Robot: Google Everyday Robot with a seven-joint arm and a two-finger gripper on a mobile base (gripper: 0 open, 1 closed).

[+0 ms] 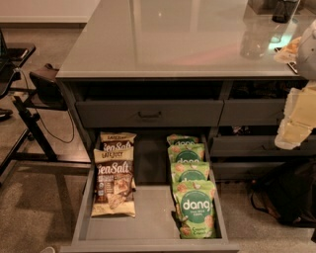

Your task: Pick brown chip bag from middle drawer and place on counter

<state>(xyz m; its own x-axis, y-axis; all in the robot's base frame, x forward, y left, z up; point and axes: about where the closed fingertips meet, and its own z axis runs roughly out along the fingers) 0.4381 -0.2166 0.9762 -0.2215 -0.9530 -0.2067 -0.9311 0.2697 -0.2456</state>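
Note:
Two brown chip bags lie flat on the left side of the open middle drawer. The front bag partly overlaps the rear bag. The drawer is pulled out towards me below the counter. My gripper shows only as cream-coloured arm parts at the right edge. It hangs in front of the right-hand drawers, well right of and above the bags, and touches nothing in the drawer.
Several green "dang" pouches lie in a row along the drawer's right side. A shut drawer front with a dark handle sits above. Dark items stand on the counter's far right. A black bag lies on the floor at the right, and a black stand is at the left.

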